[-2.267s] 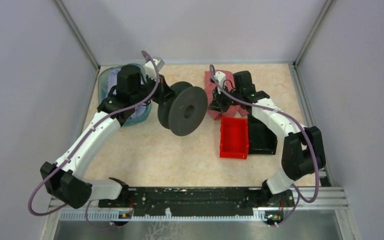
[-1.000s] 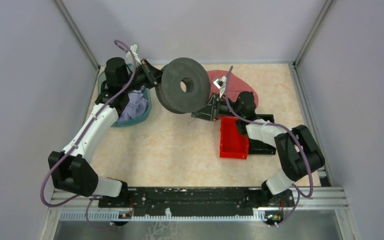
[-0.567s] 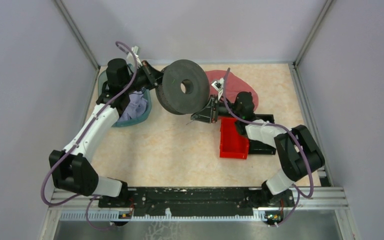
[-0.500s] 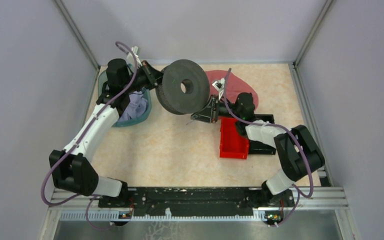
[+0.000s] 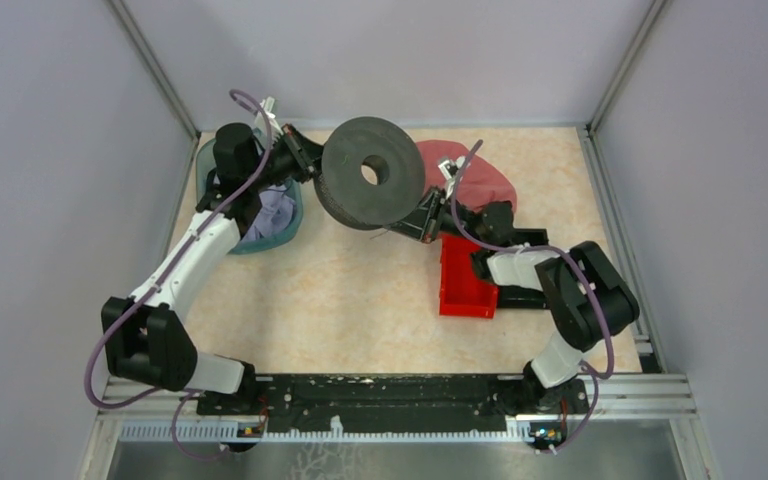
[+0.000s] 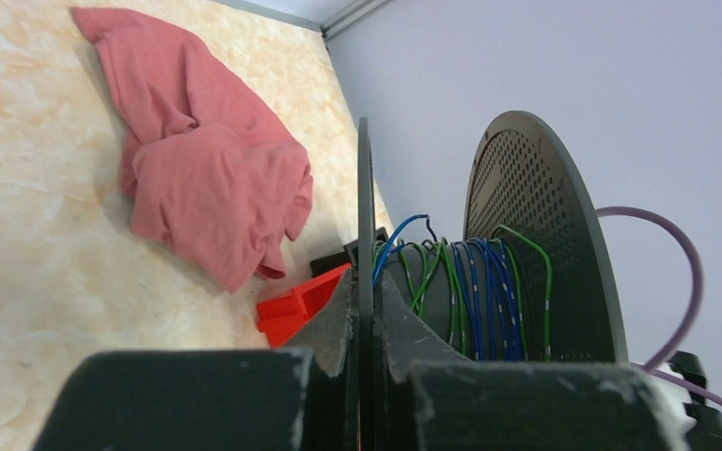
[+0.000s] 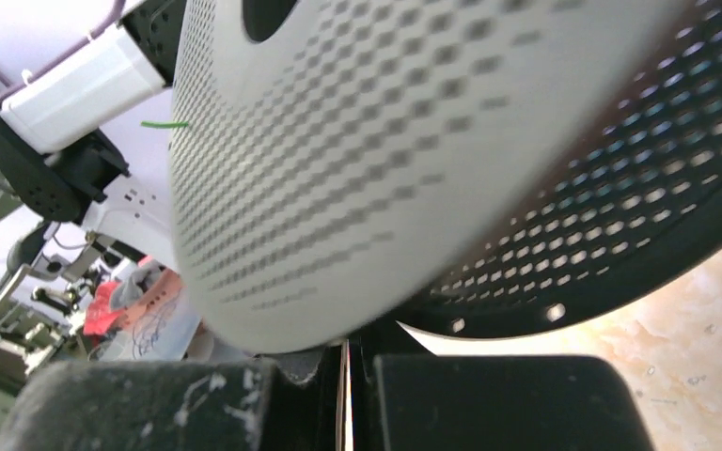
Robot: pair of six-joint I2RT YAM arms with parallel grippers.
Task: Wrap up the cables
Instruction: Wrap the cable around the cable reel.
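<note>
My left gripper [image 5: 308, 160] holds the big black spool [image 5: 370, 185] in the air at the back of the table. In the left wrist view the gripper [image 6: 365, 310] is shut on the spool's thin near flange. Blue and green cables [image 6: 475, 291] are wound on the core between the flanges. My right gripper [image 5: 407, 228] sits just under the spool's lower right edge, shut, with a thin cable end [image 5: 388, 236] sticking out to the left. In the right wrist view the perforated flange [image 7: 385, 141] fills the frame, and a thin strand [image 7: 345, 395] shows between the closed fingers.
A red bin [image 5: 465, 285] and a black tray [image 5: 525, 285] lie under the right forearm. A pink cloth [image 5: 480, 180] lies behind them. A teal bowl [image 5: 290, 232] with purple cloth in it sits under the left arm. Walls close in the back and both sides.
The left arm has kept the spool in the air and turned it face up. The right gripper came in under its lower right edge, shifted slightly towards it and closed.
</note>
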